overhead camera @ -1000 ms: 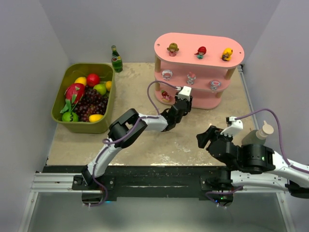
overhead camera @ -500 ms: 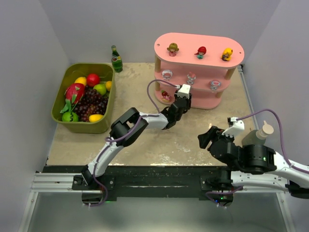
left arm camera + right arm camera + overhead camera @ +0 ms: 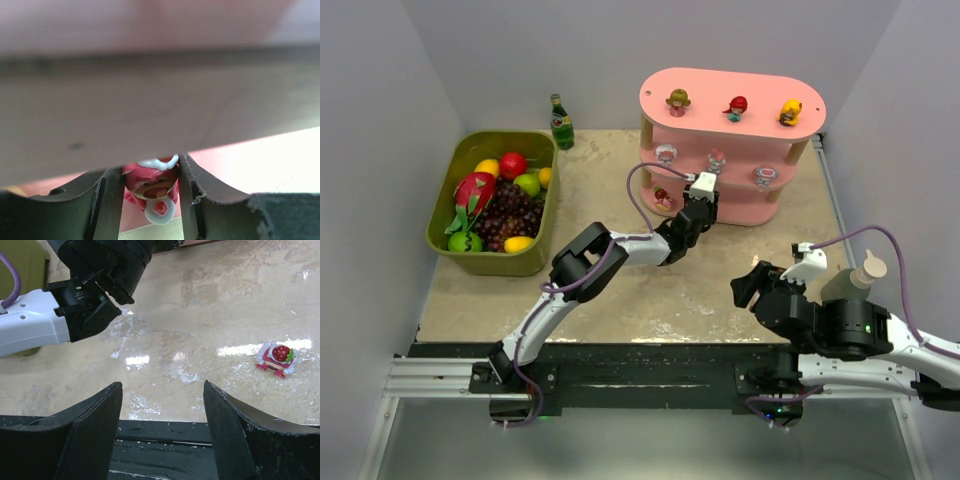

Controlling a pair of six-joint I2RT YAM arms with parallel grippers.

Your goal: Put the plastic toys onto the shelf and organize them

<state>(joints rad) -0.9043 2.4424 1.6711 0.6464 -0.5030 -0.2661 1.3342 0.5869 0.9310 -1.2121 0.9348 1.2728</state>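
Far left of my left gripper (image 3: 692, 212), an olive bin (image 3: 448, 190) of toy fruit sits by the side wall. My left gripper is clamped on a pink figurine (image 3: 152, 186), pushed in at the front edge of the bottom tier of the pink shelf (image 3: 730, 88). A blurred board (image 3: 150, 100) just above my fingers covers the upper part of that wrist view. Other figurines (image 3: 737, 107) stand on the tiers. Bare tabletop (image 3: 650, 290) separates my grippers. My right gripper (image 3: 162, 386) hangs open and empty over the table. A strawberry-capped figurine (image 3: 275, 358) lies to its right, near the frame edge.
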